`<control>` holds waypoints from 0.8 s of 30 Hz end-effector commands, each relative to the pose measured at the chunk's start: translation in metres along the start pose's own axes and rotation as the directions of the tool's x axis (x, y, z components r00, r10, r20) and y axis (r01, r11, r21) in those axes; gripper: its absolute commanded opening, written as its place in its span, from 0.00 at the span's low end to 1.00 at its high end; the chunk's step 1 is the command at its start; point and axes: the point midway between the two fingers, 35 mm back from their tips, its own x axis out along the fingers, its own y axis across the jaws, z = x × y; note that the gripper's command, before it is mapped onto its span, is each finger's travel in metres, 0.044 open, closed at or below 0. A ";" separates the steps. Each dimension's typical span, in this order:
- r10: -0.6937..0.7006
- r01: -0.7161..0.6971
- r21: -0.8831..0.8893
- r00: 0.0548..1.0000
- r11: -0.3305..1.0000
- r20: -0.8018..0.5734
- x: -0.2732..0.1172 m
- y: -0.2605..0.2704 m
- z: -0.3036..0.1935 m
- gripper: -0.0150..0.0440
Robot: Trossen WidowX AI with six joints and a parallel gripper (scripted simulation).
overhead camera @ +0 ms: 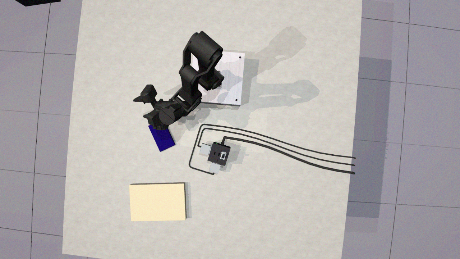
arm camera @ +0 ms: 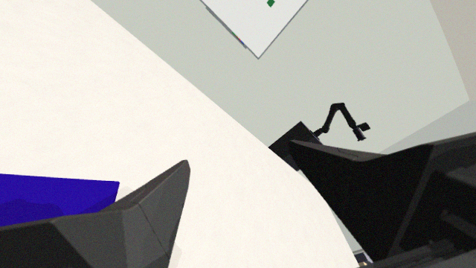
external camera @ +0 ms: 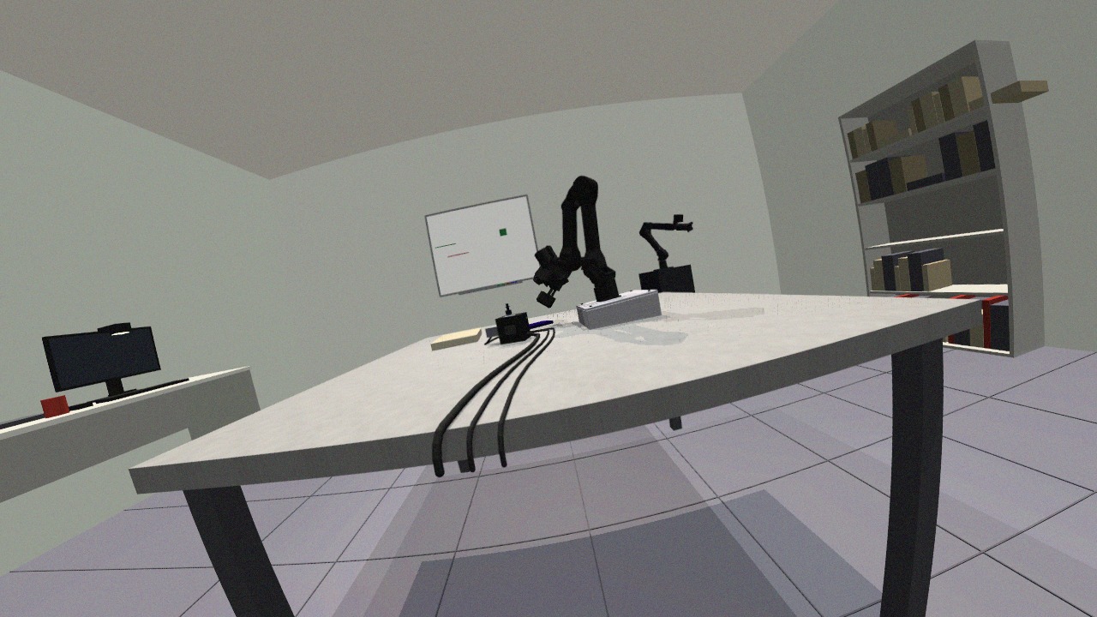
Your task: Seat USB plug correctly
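Observation:
The black power cube [overhead camera: 213,158] [external camera: 512,328] stands on the table right of the gripper in the overhead view. The USB plug [overhead camera: 223,155] [external camera: 506,309] stands up from its top. It is too small to tell which way round it is or how deep it sits. My gripper [overhead camera: 138,108] [arm camera: 239,155] is wide open, with nothing between its fingers. It is above the table, well away from the cube and plug, beside and above the blue block. The wrist view does not show the cube or plug.
Pale plugs [overhead camera: 205,149] [overhead camera: 214,168] are in two sides of the cube. Dark cables [overhead camera: 273,146] [external camera: 479,389] run from it over the table edge. A blue block [overhead camera: 165,140] [arm camera: 44,189] lies beneath the wrist. A cream block [overhead camera: 157,202] [external camera: 455,339] lies farther off.

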 end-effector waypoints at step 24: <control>0.794 -0.545 -0.824 0.566 0.157 -0.223 -0.153 0.171 0.126 1.00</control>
